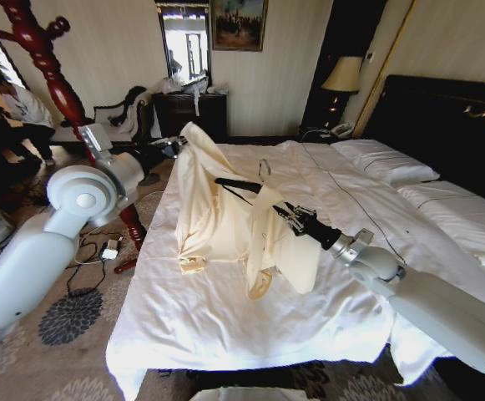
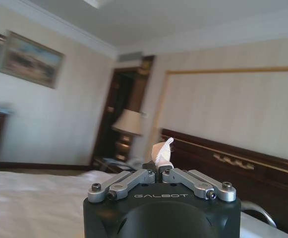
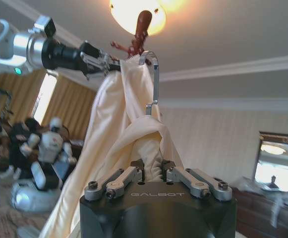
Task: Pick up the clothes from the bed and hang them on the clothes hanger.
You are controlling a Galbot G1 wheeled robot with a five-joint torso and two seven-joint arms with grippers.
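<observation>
The cream clothes (image 1: 213,213) hang lifted above the bed (image 1: 225,317), stretched between both grippers. My left gripper (image 1: 178,144) is shut on the garment's upper tip, and a scrap of cream cloth (image 2: 162,151) sticks out between its fingertips (image 2: 159,169). Coming in from the right, my right gripper (image 1: 285,214) is partly open at the black clothes hanger (image 1: 239,185), with cloth bunched round its fingers. The silver hook (image 3: 154,82) rises just beyond the right gripper (image 3: 153,172), where folds of the clothes (image 3: 129,134) run up to the left gripper (image 3: 100,62).
A red-brown wooden coat stand (image 1: 46,50) rises at the left, beside the bed's corner. Cables and a small box (image 1: 110,249) lie on the carpet there. White pillows lie at the right below a dark headboard (image 1: 442,109). A lamp (image 1: 343,75) stands behind.
</observation>
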